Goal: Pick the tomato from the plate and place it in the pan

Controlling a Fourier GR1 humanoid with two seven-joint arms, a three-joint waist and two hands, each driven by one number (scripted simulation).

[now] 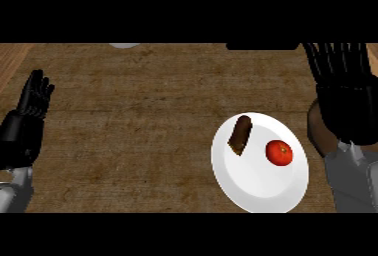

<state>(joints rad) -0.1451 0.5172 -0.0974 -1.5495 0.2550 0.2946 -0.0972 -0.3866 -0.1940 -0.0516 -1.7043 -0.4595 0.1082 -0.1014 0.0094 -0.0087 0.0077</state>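
My right hand (345, 95) is up beyond the plate (255, 187) and off to its outer side, fingers straight and spread, holding nothing. The tomato (279, 152) sits on the plate's near right part, so from the hand it lies back toward me and a little inward, close beside my forearm and apart from the fingers. Further inward on the plate, clear of the tomato, lies a dark brown oblong thing (240, 135) (some other food, I can't tell what). To do the pick well, I judge I should draw the hand back toward me until the palm is over the tomato, keep the fingers wide on the way down, and close thumb and fingers on opposite sides of it, since a round thing will likely roll off if nudged from one side only. I'd stay on the outer side so the fingers don't brush the brown piece. I can't make out the pan for certain in this view. My left hand (33, 100) rests open, fingers up, at the far left.
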